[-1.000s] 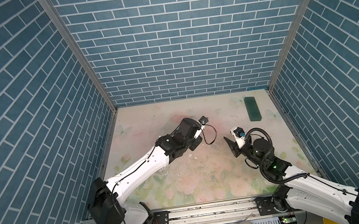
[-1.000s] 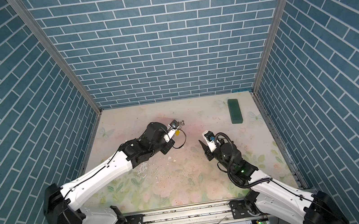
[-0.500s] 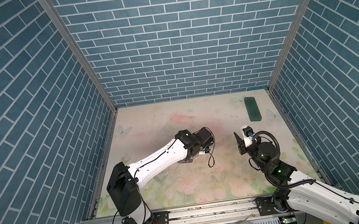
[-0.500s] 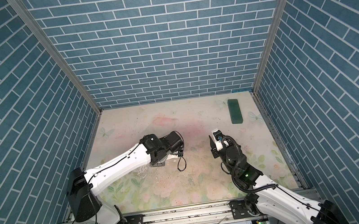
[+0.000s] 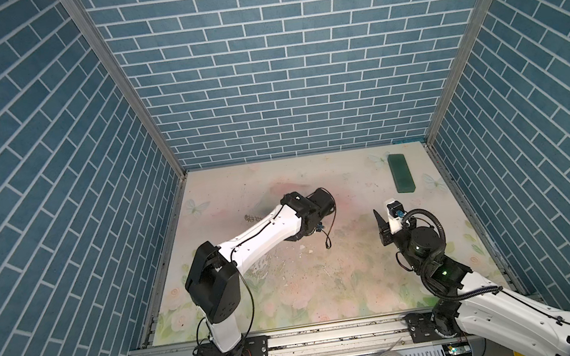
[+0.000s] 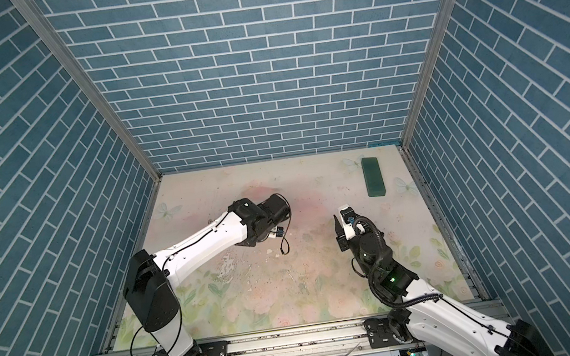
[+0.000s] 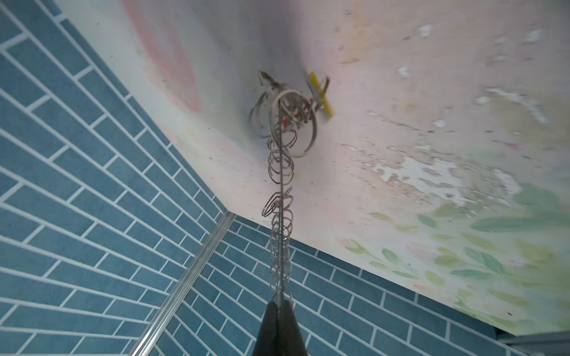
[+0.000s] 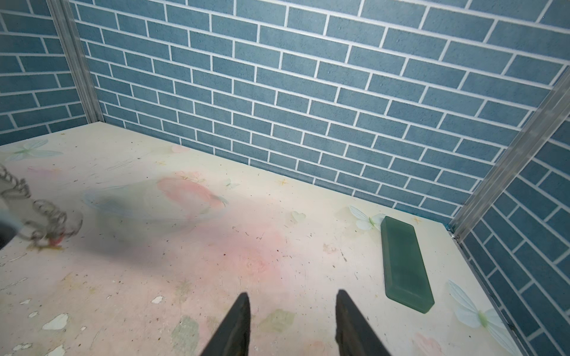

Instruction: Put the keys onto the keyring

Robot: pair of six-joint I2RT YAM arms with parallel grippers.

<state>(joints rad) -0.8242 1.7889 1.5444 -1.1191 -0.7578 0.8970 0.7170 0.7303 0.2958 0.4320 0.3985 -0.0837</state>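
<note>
right gripper [image 8: 292,292]: nearest the front rail; its two dark fingers stand apart with only bare table [image 8: 185,277] between them, holding nothing; it sits nearer than the green block [image 8: 404,265], a little to the left-arm side of it.
left gripper [image 7: 280,303]: fingertips pressed together, pinching the rim of the keyring [image 7: 280,185]; well apart from the green block, on its left-arm side; in both top views it is hidden under its own wrist.
keyring: from the left wrist it shows edge-on, a thin dark grey line running away from the fingertips; silver wire clips [image 7: 279,163] loop round it in bunches along its length; in a top view only a few clips show [image 5: 252,217] behind the left arm.
yellow key [image 7: 320,94]: a thin yellow bar, tilted, among the clips at the keyring's far end.
red key [image 7: 286,122]: small red flecks in the same tangle, mostly hidden.
contact with table: cannot tell.
green block: lies flat near the back wall.
</note>
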